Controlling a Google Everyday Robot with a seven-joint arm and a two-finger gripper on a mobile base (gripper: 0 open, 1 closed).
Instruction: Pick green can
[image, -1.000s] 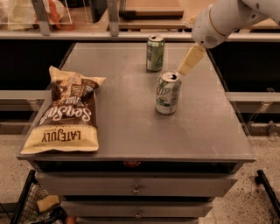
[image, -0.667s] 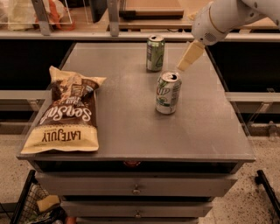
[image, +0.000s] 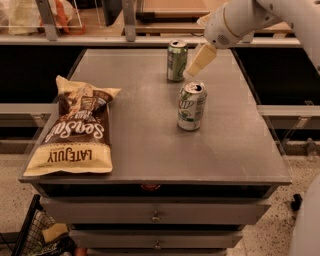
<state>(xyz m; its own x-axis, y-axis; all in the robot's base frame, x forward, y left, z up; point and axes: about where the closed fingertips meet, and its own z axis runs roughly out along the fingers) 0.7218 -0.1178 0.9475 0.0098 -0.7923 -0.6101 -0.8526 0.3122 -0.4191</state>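
A slim, olive-green can (image: 176, 60) with a silver top is seen standing upright near the far edge of a grey table (image: 135, 150), whose flat metal top is dull and lightly scuffed. A faint pale emblem is carried on the can's smooth cylindrical body.

Just to its right, the gripper (image: 200, 59) is held at a slant. It is shown as a cream-coloured, blunt wedge at the end of a rounded white arm (image: 240, 20) that reaches in from the upper right. The gripper's tip is placed about level with the can's top and very close to its side; whether the two are touching cannot be told. Nothing is seen to be held by it, and it is fully open.

Nearer the camera, and a little right of the green can, a silver-white 7UP can (image: 191, 106) is stood upright and apart from it, its top opened. A crinkled brown and tan chip bag (image: 75, 127) is laid flat along the table's left side, its lettering turned upside down to the camera.

Below the tabletop, two shallow drawers (image: 156, 216) with small metal pulls are seen, and a wire basket (image: 35, 235) is set on the speckled floor at lower left.
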